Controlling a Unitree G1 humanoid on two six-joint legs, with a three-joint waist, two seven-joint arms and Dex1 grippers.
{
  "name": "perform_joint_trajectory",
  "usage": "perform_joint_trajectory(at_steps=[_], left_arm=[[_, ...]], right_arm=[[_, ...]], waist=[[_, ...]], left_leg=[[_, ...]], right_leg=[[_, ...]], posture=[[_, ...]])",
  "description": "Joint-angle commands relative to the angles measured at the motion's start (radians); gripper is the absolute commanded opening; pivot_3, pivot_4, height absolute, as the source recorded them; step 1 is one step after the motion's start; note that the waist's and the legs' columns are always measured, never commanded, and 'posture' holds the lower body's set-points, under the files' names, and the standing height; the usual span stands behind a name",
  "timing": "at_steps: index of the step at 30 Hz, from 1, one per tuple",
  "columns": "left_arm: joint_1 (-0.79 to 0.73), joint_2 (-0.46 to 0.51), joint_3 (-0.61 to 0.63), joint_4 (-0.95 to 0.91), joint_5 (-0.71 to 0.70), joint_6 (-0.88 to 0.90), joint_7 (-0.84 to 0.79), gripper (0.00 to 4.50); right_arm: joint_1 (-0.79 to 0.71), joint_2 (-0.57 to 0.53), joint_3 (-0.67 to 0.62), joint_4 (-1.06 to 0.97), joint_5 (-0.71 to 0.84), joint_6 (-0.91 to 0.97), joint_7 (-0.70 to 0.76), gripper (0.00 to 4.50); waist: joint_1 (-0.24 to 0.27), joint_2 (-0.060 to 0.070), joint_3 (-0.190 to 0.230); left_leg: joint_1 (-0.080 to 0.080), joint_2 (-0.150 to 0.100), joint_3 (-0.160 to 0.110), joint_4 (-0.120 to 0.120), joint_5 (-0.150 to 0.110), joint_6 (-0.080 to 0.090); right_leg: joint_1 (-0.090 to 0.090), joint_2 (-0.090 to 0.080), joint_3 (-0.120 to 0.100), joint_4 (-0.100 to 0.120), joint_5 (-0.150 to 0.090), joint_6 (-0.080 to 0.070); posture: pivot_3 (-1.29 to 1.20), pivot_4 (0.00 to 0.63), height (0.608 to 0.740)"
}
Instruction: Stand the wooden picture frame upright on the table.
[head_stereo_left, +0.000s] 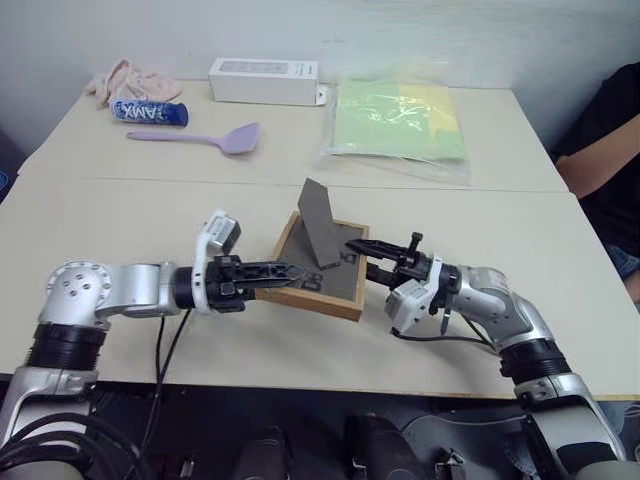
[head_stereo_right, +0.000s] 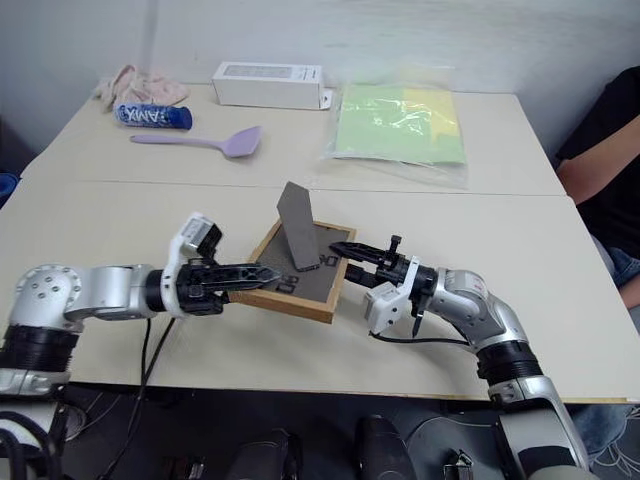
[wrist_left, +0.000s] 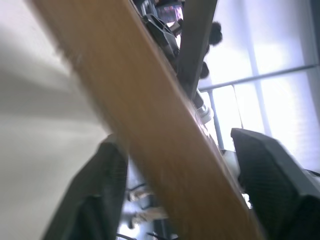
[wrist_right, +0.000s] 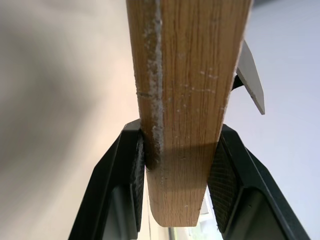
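**Frame tilted between two grippers, stand folded out**

Pale beige table (head_stereo_left: 120, 220) of two joined tops, seam running across; white wall behind. Far half carries clutter well apart from the work: white box (head_stereo_left: 263, 80), lilac spatula (head_stereo_left: 200, 138), blue tube (head_stereo_left: 149, 112), pinkish cloth (head_stereo_left: 130, 78), clear bag of green sheets (head_stereo_left: 402, 120). Person's arm (head_stereo_left: 600, 170) at the right edge.

Wooden picture frame (head_stereo_left: 325, 287) on the near half, back side up, near edge raised and far edge lower — held tilted, not yet standing. Dark fold-out stand (head_stereo_left: 322, 222) swung up off the back, likely opened to serve as the prop once the frame goes vertical.

Right gripper (head_stereo_left: 362, 248) clamped on the frame's right rail; wrist view shows both pads (wrist_right: 221, 175) pressed against the light wood. Probably the carrying grip for the tilt-up.

Left gripper (head_stereo_left: 292, 277) at the frame's left rail, jaws apart — wrist view shows the rail crossing between the fingers (wrist_left: 270, 175) with a gap on each side, so no clamp there. Looks like a let-go, or a loose guard against sliding.

Next, by judgement: rotate upright, land stand foot on the table.
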Motion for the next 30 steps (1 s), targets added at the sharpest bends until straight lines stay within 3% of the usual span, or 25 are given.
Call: perform_joint_trajectory(at_steps=[1,5,6,9,12,16,19,26,30], left_arm=[[0.100,0.099,0.123,-0.039,0.019,-0.058,0.045,3.84],[0.229,0.117,0.239,-0.160,0.334,-0.207,-0.120,3.84],[0.270,0.113,0.236,-0.233,0.508,-0.373,-0.249,3.84],[0.332,0.085,0.208,-0.333,0.856,-0.706,-0.474,4.01],[0.343,0.058,0.156,-0.346,1.066,-0.904,-0.609,4.50],[0.305,-0.008,0.143,-0.320,1.137,-0.954,-0.647,4.50],[0.297,-0.027,0.147,-0.314,1.156,-0.940,-0.674,4.50],[0.267,-0.047,0.163,-0.299,1.186,-0.920,-0.702,4.50],[0.264,-0.049,0.168,-0.297,1.206,-0.917,-0.710,4.50]], right_arm=[[-0.014,0.006,-0.026,-0.023,0.144,0.037,-0.036,1.28],[0.019,0.020,-0.031,-0.052,0.304,0.148,0.009,1.28],[0.042,0.029,-0.026,-0.092,0.429,0.258,0.074,1.28],[0.110,0.029,-0.021,-0.234,0.753,0.566,0.231,1.28],[0.180,-0.009,-0.065,-0.394,1.038,0.902,0.308,1.27],[0.217,-0.026,-0.096,-0.418,1.174,1.206,0.311,1.27],[0.220,0.016,-0.127,-0.355,1.193,1.300,0.298,1.27],[0.242,0.058,-0.128,-0.240,1.120,1.372,0.350,1.27],[0.239,0.082,-0.146,-0.221,1.094,1.408,0.309,1.27]], waist=[[0.000,0.000,0.000],[0.006,0.003,0.002],[0.009,0.004,0.003],[0.018,0.004,0.003],[0.023,0.005,0.003],[0.022,0.008,0.004],[0.011,0.008,0.004],[0.010,0.007,0.004],[0.010,0.006,0.003]], left_leg=[[0.000,0.000,0.000,0.000,0.000,0.000],[0.000,0.000,0.000,-0.001,0.000,0.000],[0.000,-0.001,0.000,-0.001,0.000,0.000],[-0.001,-0.001,-0.001,-0.001,0.000,0.000],[-0.002,-0.001,-0.002,-0.002,0.000,0.001],[-0.002,-0.001,-0.001,-0.004,-0.001,0.002],[-0.002,0.000,-0.001,-0.007,-0.001,0.002],[0.001,0.000,0.001,-0.014,0.001,0.002],[0.002,-0.001,0.001,-0.014,0.001,0.002]], right_leg=[[0.000,0.000,0.000,0.000,0.000,0.000],[0.000,-0.001,0.000,-0.001,0.000,-0.001],[0.001,-0.001,0.000,-0.001,0.000,-0.001],[0.001,-0.001,-0.001,-0.002,0.000,-0.001],[0.001,-0.001,-0.002,-0.004,0.000,-0.001],[0.001,-0.002,-0.001,-0.005,0.000,-0.001],[0.000,-0.002,-0.002,-0.005,0.000,-0.001],[-0.001,-0.002,-0.001,-0.006,0.000,0.000],[0.001,-0.002,-0.001,-0.006,0.000,0.000]], posture=[[0.00,0.150,0.740],[0.00,0.150,0.740],[0.00,0.150,0.740],[0.00,0.150,0.740],[0.00,0.150,0.740],[0.00,0.150,0.740],[0.00,0.150,0.740],[0.00,0.150,0.740],[0.00,0.150,0.740]])
